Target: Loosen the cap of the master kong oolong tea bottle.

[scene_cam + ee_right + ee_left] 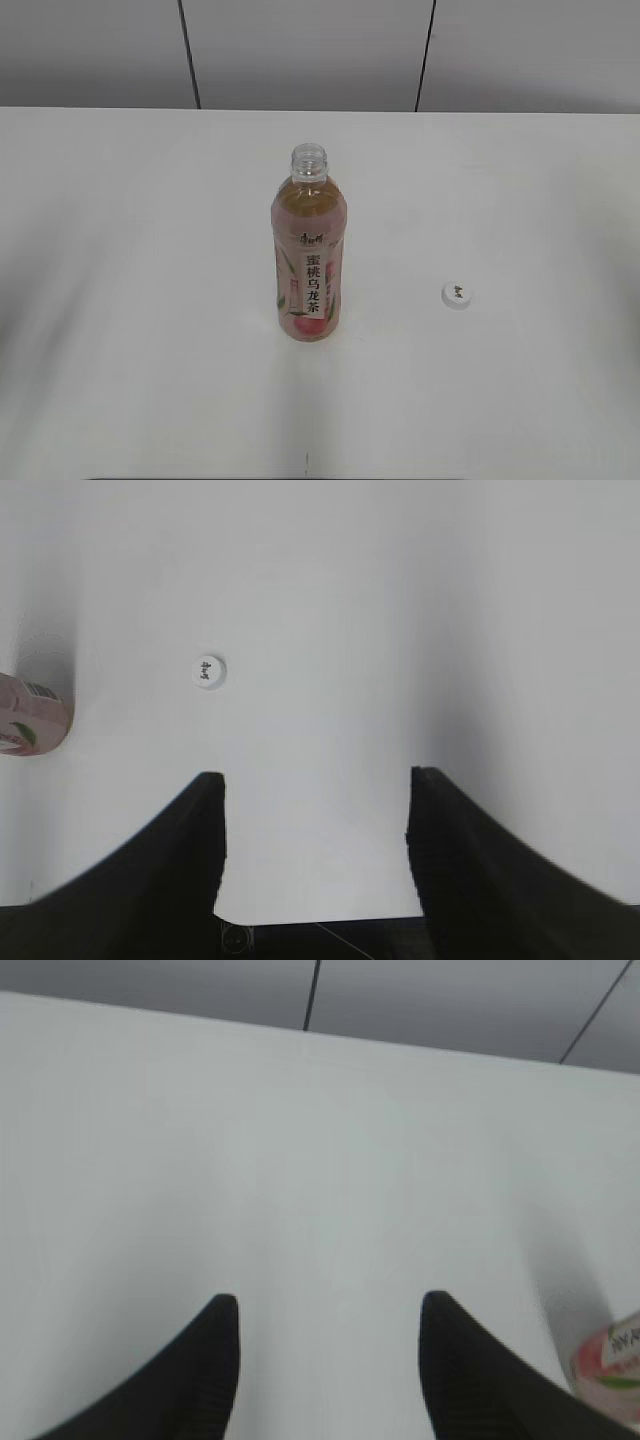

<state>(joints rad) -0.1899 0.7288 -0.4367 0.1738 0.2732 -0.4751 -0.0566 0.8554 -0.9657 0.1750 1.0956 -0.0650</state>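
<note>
The master kong oolong tea bottle (308,250) stands upright at the middle of the white table, its neck bare and open, with no cap on it. Its base shows at the right edge of the left wrist view (610,1360) and at the left edge of the right wrist view (30,720). The small white cap (456,294) lies flat on the table to the right of the bottle; it also shows in the right wrist view (209,669). My left gripper (328,1305) is open and empty. My right gripper (315,780) is open and empty, short of the cap. Neither gripper shows in the exterior view.
The white table (120,300) spreads wide on both sides of the bottle. A grey panelled wall (300,50) with dark seams rises behind the table's far edge.
</note>
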